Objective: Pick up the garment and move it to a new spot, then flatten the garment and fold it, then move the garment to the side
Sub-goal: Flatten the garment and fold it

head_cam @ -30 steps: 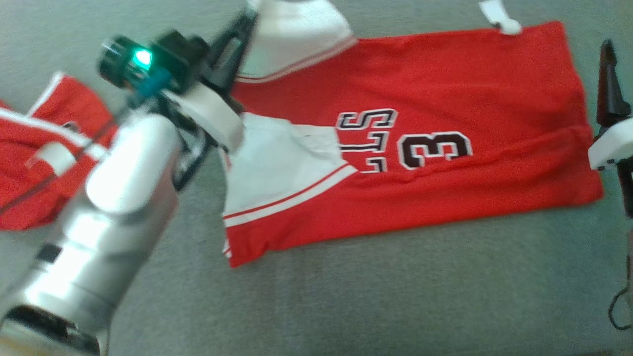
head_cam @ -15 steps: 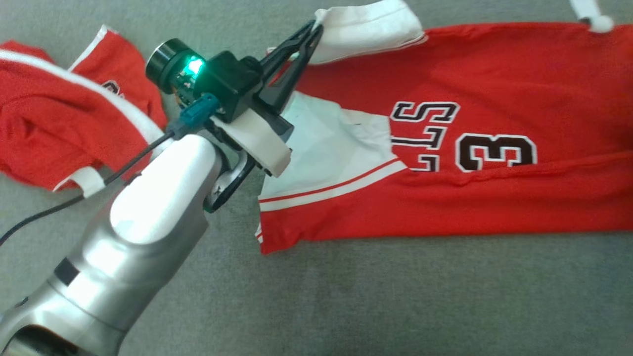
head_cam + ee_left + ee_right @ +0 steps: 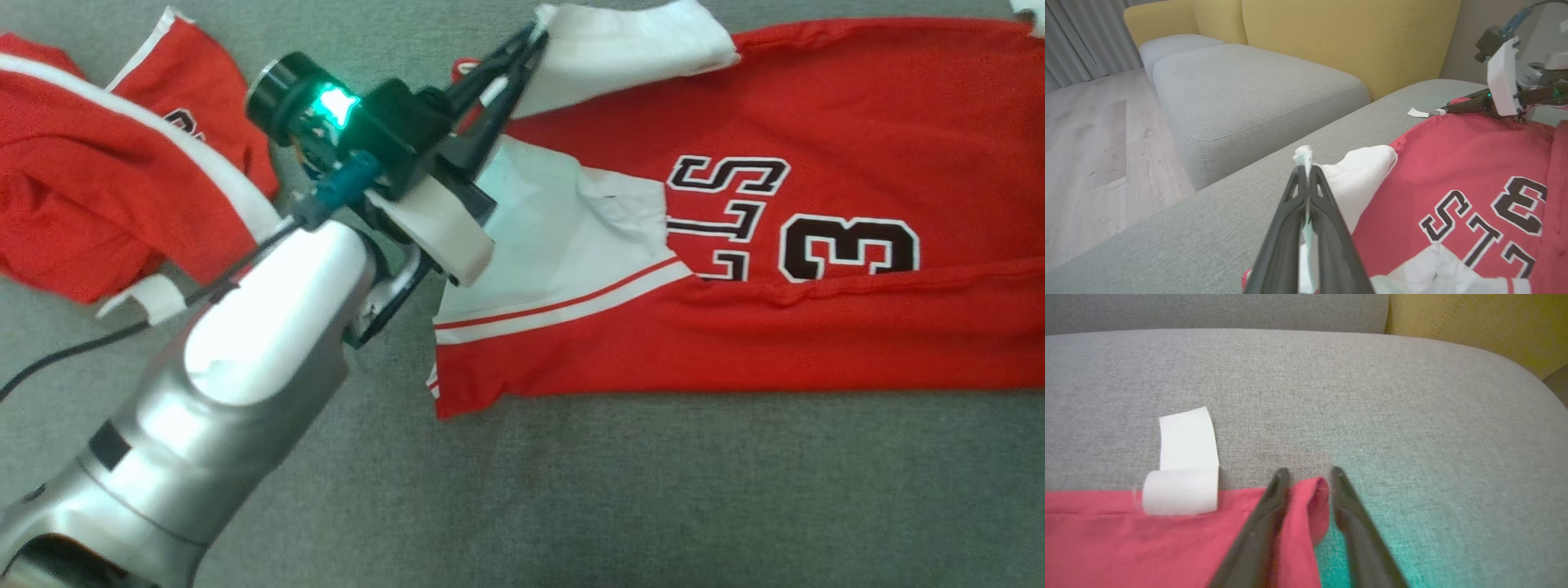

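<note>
the red garment (image 3: pixel 816 106) lies spread on the grey sofa cushion (image 3: pixel 653 490), its long axis running left to right across the head view. its white-trimmed neck and armhole end points to the robot's left, and its plain red hem end runs off the right edge. the black-and-white lettering and the 3 (image 3: pixel 849 249) lie turned on their side, with the number nearer the hem end. a lengthwise crease runs along the near part of the cloth

the left arm (image 3: pixel 245 351) reaches from the lower left up and across, forearm slanted, wrist lit green. the left end effector (image 3: pixel 522 53) points at the far left corner of the garment. its fingers are pressed together on a white edge of the cloth, which sticks out past the tips in the left wrist view

in the right wrist view the right end effector (image 3: pixel 1306 473) sits low at the far hem corner, fingers apart, one on each side of a small red fold. one finger touches the cloth; a sliver of grey shows between the fold and the other. a white label (image 3: pixel 1184 465) curls just beside it

a second red garment (image 3: pixel 98 204) lies bunched, apart, at the far left
</note>
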### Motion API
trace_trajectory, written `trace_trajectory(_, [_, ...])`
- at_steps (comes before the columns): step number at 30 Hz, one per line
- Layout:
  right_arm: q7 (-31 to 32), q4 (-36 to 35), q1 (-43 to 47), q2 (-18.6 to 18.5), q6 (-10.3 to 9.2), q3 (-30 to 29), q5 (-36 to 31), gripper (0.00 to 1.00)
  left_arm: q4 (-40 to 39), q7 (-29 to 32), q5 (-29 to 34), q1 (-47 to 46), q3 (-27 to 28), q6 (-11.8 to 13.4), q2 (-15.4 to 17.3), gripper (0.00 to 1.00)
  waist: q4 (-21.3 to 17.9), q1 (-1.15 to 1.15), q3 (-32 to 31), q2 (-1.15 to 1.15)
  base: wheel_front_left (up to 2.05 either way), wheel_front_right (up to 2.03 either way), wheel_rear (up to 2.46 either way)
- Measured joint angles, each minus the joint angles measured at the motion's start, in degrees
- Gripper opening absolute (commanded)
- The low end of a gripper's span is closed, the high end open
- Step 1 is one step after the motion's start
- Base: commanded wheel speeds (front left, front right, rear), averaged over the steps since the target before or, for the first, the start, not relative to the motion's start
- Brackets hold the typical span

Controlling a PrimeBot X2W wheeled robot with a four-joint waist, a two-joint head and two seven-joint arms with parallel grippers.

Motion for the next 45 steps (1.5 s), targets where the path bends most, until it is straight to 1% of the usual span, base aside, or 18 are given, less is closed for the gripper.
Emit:
trace_trajectory(3, [-1.9, 1.6, -0.6, 0.5, 0.0, 1.3, 1.2, 0.0, 0.6, 0.0, -0.8, 0.0, 1.5, 0.8, 0.3, 0.0, -0.9, 0.0, -0.6, 0.0, 0.0, 0.0, 0.0])
trace_trajectory(6, [-4.6, 2.6, -0.6, 1.0, 0.0, 2.3, 3.2, 0.0, 2.1, -0.1, -0.7, -0.8, 2.8, 1.7, 1.3, 0.0, -1.9, 0.0, -1.4, 0.0, 0.0, 0.0, 0.0])
trace_trajectory(8, [-6.7, 2.6, -0.7, 1.4, 0.0, 3.4, 5.0, 0.0, 3.5, -0.1, -1.2, -1.9, 4.1, 2.0, 1.9, 0.0, -2.8, 0.0, -2.0, 0.0, 0.0, 0.0, 0.0])
trace_trajectory(14, [-11.7, 1.3, -3.9, 2.1, 0.0, 5.6, 11.8, 0.0, 9.6, -0.8, -2.1, -7.7, 7.4, 2.7, 2.1, 0.0, -5.5, -0.01, -3.3, 0.0, 0.0, 0.0, 0.0])
trace_trajectory(19, [-15.7, -0.1, -6.5, 2.3, 0.0, 6.6, 17.6, 0.0, 15.9, -2.2, -2.1, -14.6, 8.6, 2.6, 1.3, 0.0, -7.1, 0.0, -3.4, 0.0, 0.0, 0.0, 0.0])
trace_trajectory(24, [-19.9, -0.6, -6.8, 2.3, 0.0, 7.6, 21.0, 0.0, 22.2, -6.1, -0.2, -19.2, 8.5, 2.6, -0.6, 0.0, -7.8, -0.01, -3.6, 0.0, 0.0, 0.0, 0.0])
trace_trajectory(26, [-20.5, -0.7, -6.8, 2.1, 0.0, 8.9, 22.3, 0.0, 24.3, -7.6, 0.0, -20.1, 8.4, 2.5, -1.2, 0.0, -7.8, 0.0, -3.7, 0.0, 0.0, 0.0, 0.0])
trace_trajectory(29, [-20.6, -0.7, -6.5, 1.9, 0.0, 11.2, 23.9, 0.0, 27.1, -9.5, 0.0, -20.1, 7.7, 1.8, -2.2, 0.0, -7.4, 0.0, -4.0, 0.0, 0.0, 0.0, 0.0])
trace_trajectory(33, [-20.6, -1.3, -4.7, 0.0, 0.0, 13.2, 27.9, 0.0, 29.1, -11.3, 0.0, -18.8, 6.6, 0.7, -3.0, 0.0, -6.4, 0.0, -4.9, 0.0, 0.0, 0.0, 0.0])
trace_trajectory(38, [-18.8, -3.1, 1.3, -3.0, 0.0, 16.6, 32.7, 0.0, 29.0, -12.1, 0.0, -13.7, 4.5, -1.0, -3.2, 0.0, -5.1, 0.0, -6.8, 0.0, 0.0, 0.0, 0.0])
trace_trajectory(42, [-16.7, -4.9, 5.9, -5.8, 0.0, 19.4, 36.4, 0.0, 26.9, -10.4, -0.5, -8.8, 2.5, -2.0, -2.7, 0.0, -4.1, -0.01, -8.9, 0.0, 0.0, 0.0, 0.0])
trace_trajectory(43, [-15.1, -6.0, 8.0, -7.2, 0.0, 21.0, 38.2, 0.0, 25.2, -8.5, -0.5, -6.8, 1.1, -2.5, -1.8, 0.0, -3.6, -0.01, -10.0, 0.0, 0.0, 0.0, 0.0])
trace_trajectory(45, [-13.7, -6.9, 10.0, -8.4, 0.0, 22.6, 39.4, 0.0, 23.1, -5.8, -1.1, -4.7, -0.2, -3.0, -0.7, 0.0, -3.2, -0.01, -11.0, 0.0, 0.0, 0.0, 0.0])
